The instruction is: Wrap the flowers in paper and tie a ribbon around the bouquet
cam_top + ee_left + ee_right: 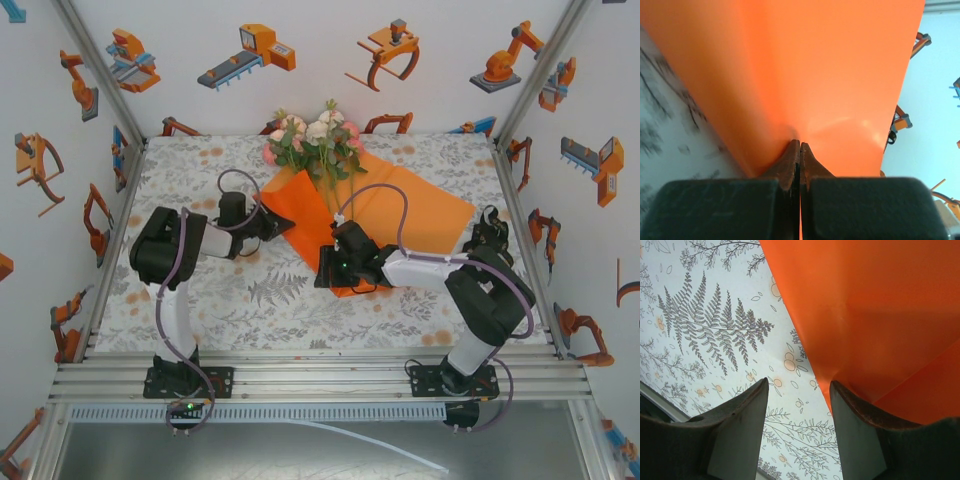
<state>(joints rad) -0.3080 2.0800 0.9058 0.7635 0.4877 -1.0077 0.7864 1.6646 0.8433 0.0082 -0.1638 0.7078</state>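
Left gripper (800, 144): my jaws pinched tight on paper (815, 75), gripping sheet's left edge; paper stands up beyond tips. Right gripper (797, 385): my jaws parted about halfway, nothing between them, low at paper's near corner. One finger (860, 425) at corner's edge, cannot tell if touching; other over cloth (715, 330) just left of paper. Flowers (315, 140) at paper's far end, blooms by far edge, stems running onto sheet.
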